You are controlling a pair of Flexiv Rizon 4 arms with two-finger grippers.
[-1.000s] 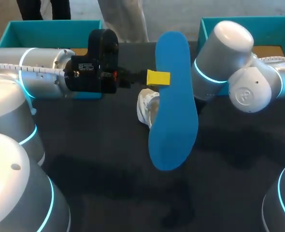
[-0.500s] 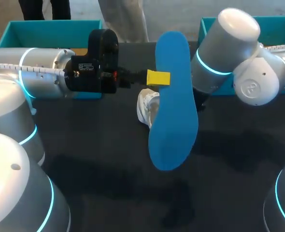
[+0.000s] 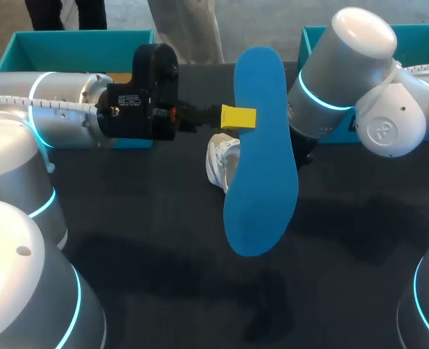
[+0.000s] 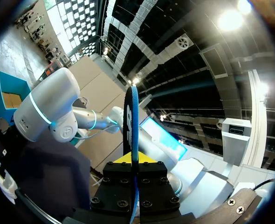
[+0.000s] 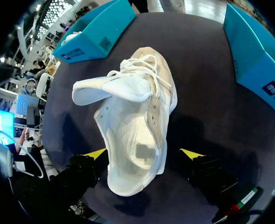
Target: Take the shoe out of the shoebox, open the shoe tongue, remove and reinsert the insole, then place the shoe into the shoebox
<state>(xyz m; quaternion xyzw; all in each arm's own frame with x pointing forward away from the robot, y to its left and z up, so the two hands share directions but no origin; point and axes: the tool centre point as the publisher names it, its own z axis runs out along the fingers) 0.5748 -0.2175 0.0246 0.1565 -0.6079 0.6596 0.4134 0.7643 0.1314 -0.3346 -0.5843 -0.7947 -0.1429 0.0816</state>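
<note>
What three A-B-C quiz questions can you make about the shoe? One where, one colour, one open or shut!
1. Where is the shoe? A in a box; B on the table; C on a shelf.
2. What colour is the insole? A blue; B red; C white.
3. How is the left gripper? A open; B shut on the insole; C shut on the shoe.
Answers: B, the shoe lies on the dark table; A, the insole is plainly blue; B, it pinches the insole from both sides.
</note>
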